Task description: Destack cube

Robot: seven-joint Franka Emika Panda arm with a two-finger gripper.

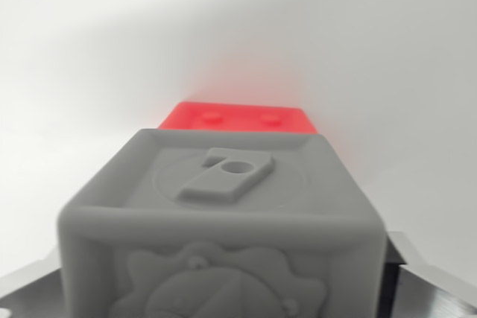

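A grey cube (223, 214) with a raised number on its top face and an embossed figure on its front fills the lower middle of the wrist view, very close and blurred. It sits between the fingers of my gripper (222, 277). One finger (26, 284) shows at the bottom left and the other finger (421, 277) at the bottom right, both pressed against the cube's sides. Behind the grey cube lies a red cube (238, 118); only its studded top edge shows. Whether the two cubes touch is hidden.
A plain white surface (89, 72) surrounds the cubes on all sides, with a soft shadow around the red cube.
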